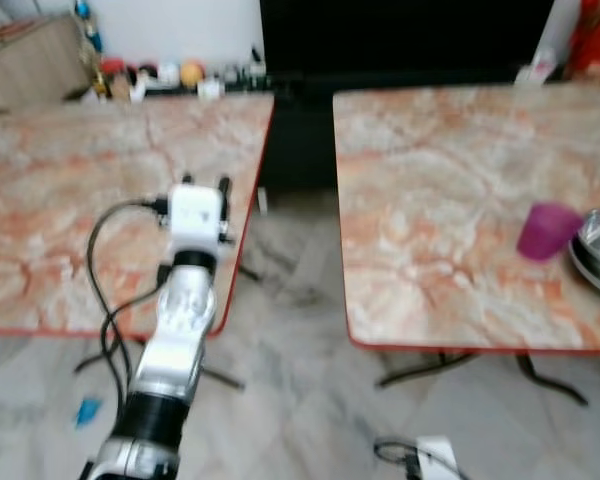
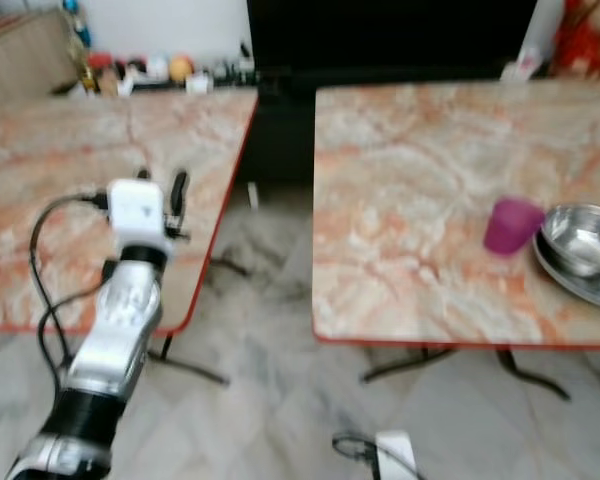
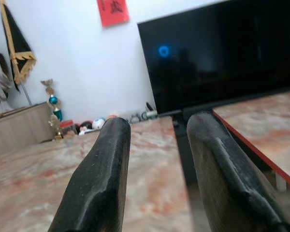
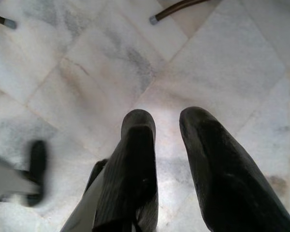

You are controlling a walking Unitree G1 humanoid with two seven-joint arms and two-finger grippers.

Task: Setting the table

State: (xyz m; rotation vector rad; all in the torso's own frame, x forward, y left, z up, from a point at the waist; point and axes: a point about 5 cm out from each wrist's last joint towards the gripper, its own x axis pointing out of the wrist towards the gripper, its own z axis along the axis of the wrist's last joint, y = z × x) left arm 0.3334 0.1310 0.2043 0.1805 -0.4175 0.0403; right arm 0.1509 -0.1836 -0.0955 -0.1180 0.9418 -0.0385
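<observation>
Honestly, the light, slippery purple plastic cup [image 1: 548, 231] beside the shiny steel bowl [image 2: 583, 240] is best gripped at its rim; left hand [image 3: 157, 159] is being held open, empty.

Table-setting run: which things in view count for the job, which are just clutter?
Job:
- purple cup on the right table
- steel bowls beside the cup, near that table's right edge
- left end effector, open and holding nothing, raised over the left table

Clutter:
- small items along the far wall
- black screen
</observation>
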